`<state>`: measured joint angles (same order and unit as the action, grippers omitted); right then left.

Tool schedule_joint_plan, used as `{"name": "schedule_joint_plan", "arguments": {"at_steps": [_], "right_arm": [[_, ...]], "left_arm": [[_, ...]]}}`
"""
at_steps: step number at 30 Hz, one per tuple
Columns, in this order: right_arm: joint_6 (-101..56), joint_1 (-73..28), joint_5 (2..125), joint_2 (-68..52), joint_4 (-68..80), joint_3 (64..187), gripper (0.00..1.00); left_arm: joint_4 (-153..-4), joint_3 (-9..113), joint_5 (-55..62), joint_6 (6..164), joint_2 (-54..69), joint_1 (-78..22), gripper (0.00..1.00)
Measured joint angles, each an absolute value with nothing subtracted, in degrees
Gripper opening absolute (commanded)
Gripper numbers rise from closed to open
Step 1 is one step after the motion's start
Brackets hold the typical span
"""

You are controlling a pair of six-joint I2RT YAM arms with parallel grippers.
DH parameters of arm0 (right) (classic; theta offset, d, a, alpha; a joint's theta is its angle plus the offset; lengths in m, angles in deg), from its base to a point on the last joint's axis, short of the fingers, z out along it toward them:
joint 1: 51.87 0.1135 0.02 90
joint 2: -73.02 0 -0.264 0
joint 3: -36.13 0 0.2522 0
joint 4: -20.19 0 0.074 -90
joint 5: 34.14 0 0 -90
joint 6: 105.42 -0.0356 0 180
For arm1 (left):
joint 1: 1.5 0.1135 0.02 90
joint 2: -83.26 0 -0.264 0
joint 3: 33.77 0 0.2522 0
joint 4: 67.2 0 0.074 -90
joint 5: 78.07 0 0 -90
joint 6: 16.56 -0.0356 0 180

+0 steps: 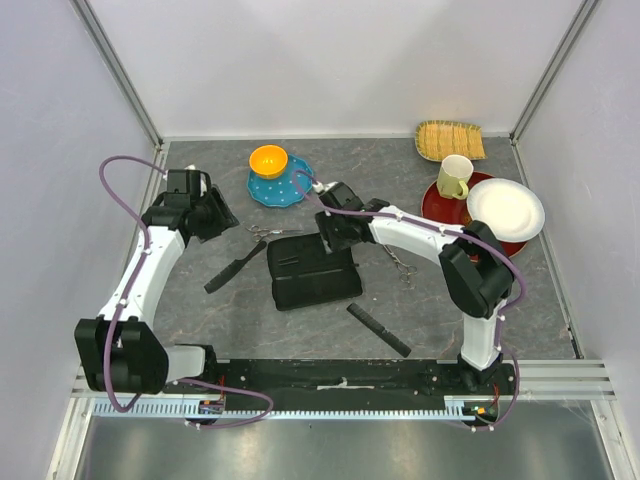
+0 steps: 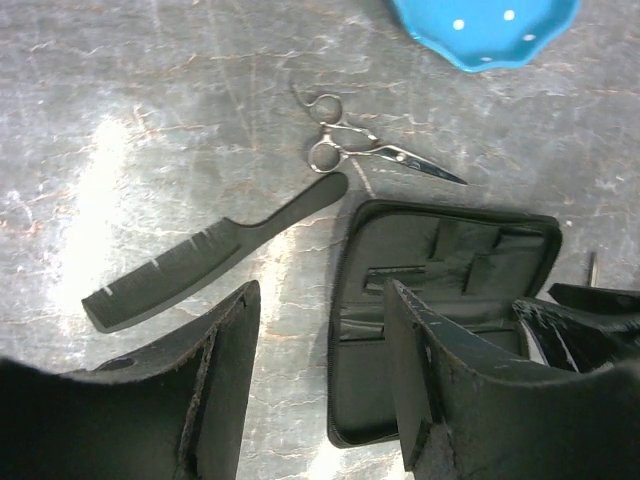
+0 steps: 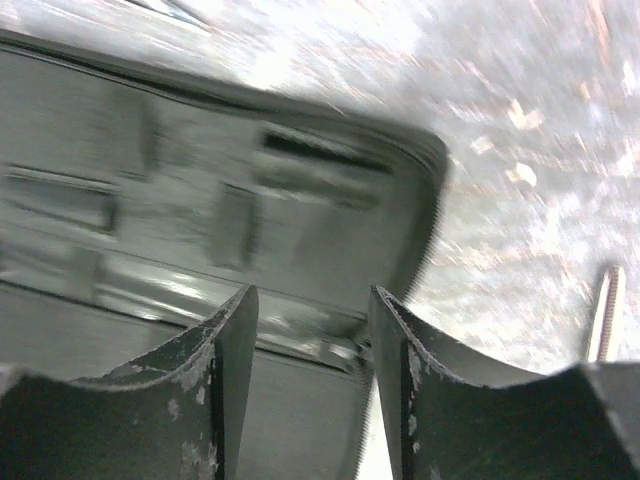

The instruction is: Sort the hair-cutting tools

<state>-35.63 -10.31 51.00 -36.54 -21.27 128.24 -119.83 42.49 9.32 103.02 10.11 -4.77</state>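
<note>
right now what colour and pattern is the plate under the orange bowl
The plate is blue with small white dots, clearest in the left wrist view.

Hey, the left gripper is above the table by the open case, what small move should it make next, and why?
Probably lower the left gripper onto the long black plastic comb: its jaws stand open and empty, and the comb lies loose on the table just ahead, outside the open flat black zip case.

White arms (image 1: 150, 265), black joints, purple cables (image 1: 104, 180)
</note>
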Motion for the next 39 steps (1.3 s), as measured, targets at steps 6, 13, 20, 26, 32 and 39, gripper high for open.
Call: {"name": "schedule_joint_plan", "arguments": {"at_steps": [6, 13, 20, 26, 32, 39], "right_arm": [[-29.6, -5.2, 55.9, -39.0, -16.0, 137.9, 0.48], [-25.8, -2.3, 62.7, -52.8, -7.6, 151.5, 0.37], [-24.5, -0.5, 64.0, -63.0, -2.4, 155.0, 0.33], [-24.5, 1.1, 64.0, -63.9, 0.3, 155.7, 0.33], [-24.5, 2.6, 63.5, -64.0, 2.2, 156.6, 0.34], [-24.1, 2.9, 62.8, -70.2, 1.7, 164.1, 0.34]], "left_arm": [[-120.1, 39.0, 10.0, 103.4, 9.7, -1.3, 0.59], [-120.4, 37.3, 8.6, 104.2, 9.8, 5.0, 0.60], [-120.4, 35.0, 5.8, 105.4, 11.5, 7.2, 0.60], [-120.4, 34.3, 4.2, 105.6, 12.3, 7.6, 0.60], [-120.3, 34.3, 3.9, 105.5, 12.4, 8.6, 0.61], [-120.4, 34.3, 4.0, 105.6, 12.4, 11.0, 0.64]]}}
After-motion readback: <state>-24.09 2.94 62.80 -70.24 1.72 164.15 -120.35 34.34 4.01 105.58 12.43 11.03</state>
